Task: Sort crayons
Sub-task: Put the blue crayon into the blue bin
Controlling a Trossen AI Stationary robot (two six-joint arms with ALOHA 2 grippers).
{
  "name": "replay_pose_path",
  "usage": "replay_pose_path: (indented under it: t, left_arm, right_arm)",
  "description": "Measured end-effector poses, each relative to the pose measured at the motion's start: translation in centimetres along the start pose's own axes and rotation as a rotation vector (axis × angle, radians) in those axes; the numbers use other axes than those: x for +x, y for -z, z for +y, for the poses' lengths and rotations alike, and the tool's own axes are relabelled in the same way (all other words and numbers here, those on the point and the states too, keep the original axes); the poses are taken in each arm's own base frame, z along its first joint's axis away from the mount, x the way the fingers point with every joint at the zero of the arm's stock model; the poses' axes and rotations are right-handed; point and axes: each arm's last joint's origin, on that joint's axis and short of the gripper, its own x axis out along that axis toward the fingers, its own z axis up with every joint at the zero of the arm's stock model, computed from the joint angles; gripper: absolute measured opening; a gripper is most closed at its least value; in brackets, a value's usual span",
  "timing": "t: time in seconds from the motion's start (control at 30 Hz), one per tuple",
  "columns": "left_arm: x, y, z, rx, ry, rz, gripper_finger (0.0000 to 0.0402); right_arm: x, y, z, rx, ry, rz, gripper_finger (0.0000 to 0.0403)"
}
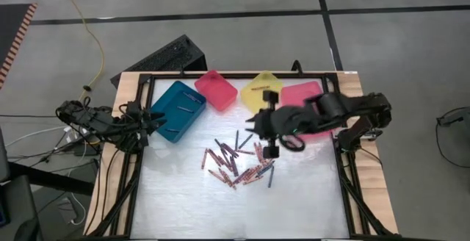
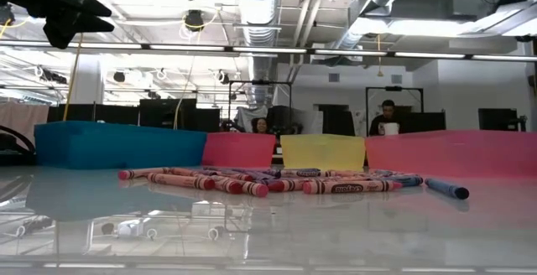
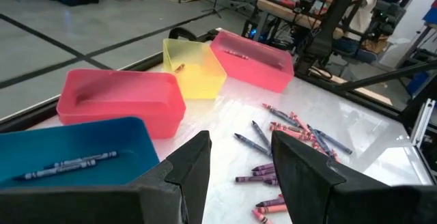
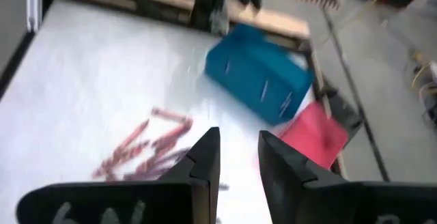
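Several crayons (image 1: 239, 164), mostly red/pink with some dark blue ones, lie loose in a heap on the white table top. They also show in the low view (image 2: 277, 181) and the left wrist view (image 3: 287, 135). My right gripper (image 1: 270, 147) hovers above the heap's right side, open and empty (image 4: 239, 159). My left gripper (image 1: 154, 120) waits at the table's left edge beside the teal bin (image 1: 176, 109), open and empty (image 3: 239, 169).
Four bins stand in a row along the far side: the teal bin with dark blue crayons (image 3: 68, 162) in it, a pink bin (image 1: 216, 89), a yellow bin (image 1: 262, 88) and a second pink bin (image 1: 301, 94), partly under my right arm. A black frame (image 1: 345, 182) rims the table.
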Motion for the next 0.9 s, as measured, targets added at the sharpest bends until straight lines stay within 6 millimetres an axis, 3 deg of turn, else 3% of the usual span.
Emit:
replay_pose_path:
  t: [0.3, 0.63, 0.9]
  left_arm:
    - [0.0, 0.2, 0.1, 0.016, -0.007, 0.015, 0.0145]
    - [0.0, 0.7, 0.4, 0.066, -0.026, 0.062, 0.0145]
    - [0.0, 0.9, 0.5, 0.081, -0.035, 0.077, 0.0145]
  right_arm:
    - [2.1, 3.2, 1.8, 0.049, 0.033, 0.15, 0.0102]
    - [3.7, 4.4, 2.6, 0.053, 0.086, 0.172, 0.0102]
    - [6.2, 5.2, 4.0, 0.194, 0.087, 0.107, 0.0102]
